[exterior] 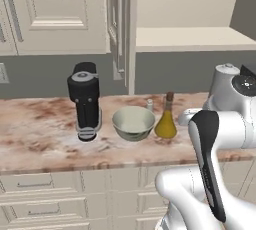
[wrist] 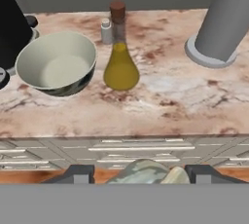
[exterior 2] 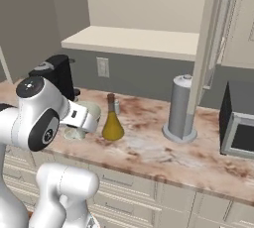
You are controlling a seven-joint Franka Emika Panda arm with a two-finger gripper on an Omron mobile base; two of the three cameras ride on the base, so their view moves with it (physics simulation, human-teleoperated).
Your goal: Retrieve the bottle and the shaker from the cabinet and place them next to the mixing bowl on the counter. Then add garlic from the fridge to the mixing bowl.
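Nearest you, the pincer (wrist: 138, 175) sits low in the hand view, in front of the drawer fronts below the surface (wrist: 160, 106), its two dark fingertips apart with a pale rounded thing, likely the garlic (wrist: 146, 173), wedged between them. It is cut off at the bottom, so you cannot be sure what it is.

Past the near edge of the surface you have a bare strip of marble. Then comes the mixing bowl (wrist: 57, 67), with the bottle (wrist: 120, 62) of yellow oil upright just beside it to the right. The small shaker (wrist: 106, 30) stands just behind, between them. The black coffee machine (exterior: 85, 99) crowds the bowl's left side.

Right of the bottle lies open room up to the grey cylinder (exterior 2: 179, 108). Farther back, the cabinet door (exterior 2: 211, 38) hangs open above that cylinder.
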